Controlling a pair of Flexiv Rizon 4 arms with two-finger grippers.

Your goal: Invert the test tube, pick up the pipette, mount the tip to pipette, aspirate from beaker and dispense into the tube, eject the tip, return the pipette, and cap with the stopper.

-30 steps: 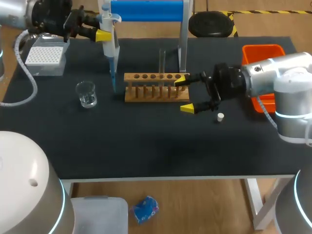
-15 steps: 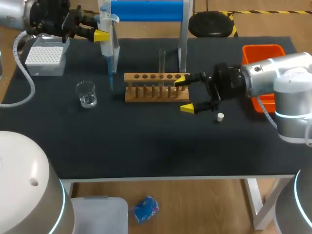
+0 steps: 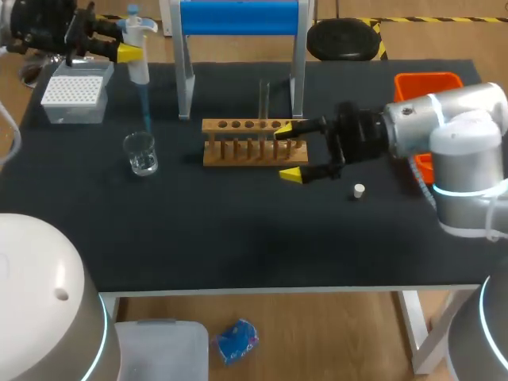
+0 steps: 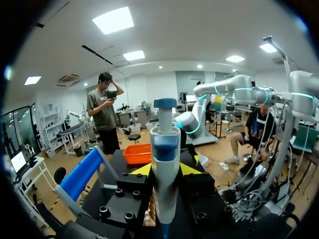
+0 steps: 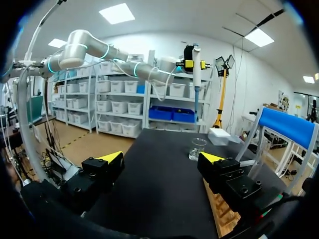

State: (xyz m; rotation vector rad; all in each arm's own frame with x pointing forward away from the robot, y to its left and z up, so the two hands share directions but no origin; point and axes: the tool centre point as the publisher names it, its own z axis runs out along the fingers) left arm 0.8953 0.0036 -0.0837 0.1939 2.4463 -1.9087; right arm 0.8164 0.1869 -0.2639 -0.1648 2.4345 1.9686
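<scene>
left gripper [image 3: 129, 53] is clamped on the pipette [image 3: 140, 67], and in the last second it's slid away from the blue stand [image 3: 238, 16] toward the beaker [image 3: 140, 153], so the tip now hangs pretty much above it; looks like aspirating is next; right gripper [image 3: 289, 152] sits spread open, nudged further along the rack [image 3: 238, 147], where the test tube [image 3: 264, 99] stands upright; stopper [image 3: 359, 190] lies untouched nearby

Black-topped table [image 3: 238, 238] on a white frame
</scene>
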